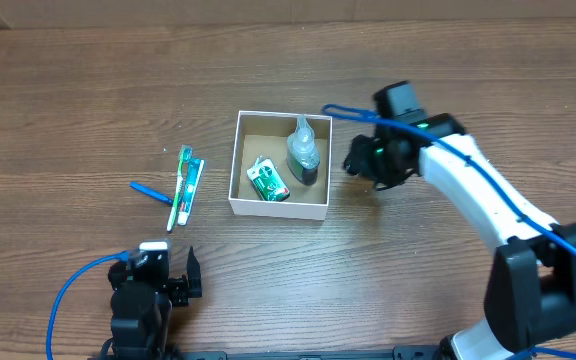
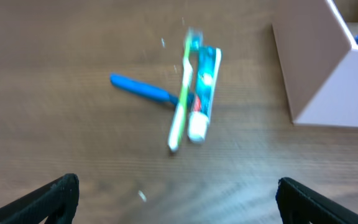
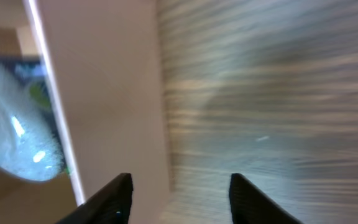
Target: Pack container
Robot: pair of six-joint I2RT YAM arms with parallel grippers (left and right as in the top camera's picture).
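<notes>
The container (image 1: 251,204) is a white-walled box with a brown inside at the table's middle. In it lie a clear bottle (image 1: 304,152) and a small green packet (image 1: 267,182). Its wall shows in the left wrist view (image 2: 328,81) and in the right wrist view (image 3: 104,93), where the bottle (image 3: 11,124) is also seen. Left of it lie a green toothbrush (image 1: 180,188), a toothpaste tube (image 1: 192,188) and a blue stick (image 1: 150,191); they show in the left wrist view as toothbrush (image 2: 182,99), tube (image 2: 204,93) and stick (image 2: 138,89). My left gripper (image 1: 164,277) is open and empty, below them. My right gripper (image 1: 356,160) is open and empty, just right of the container.
Blue cables run along both arms (image 1: 488,180). The brown wooden table (image 1: 68,100) stretches around the container on all sides.
</notes>
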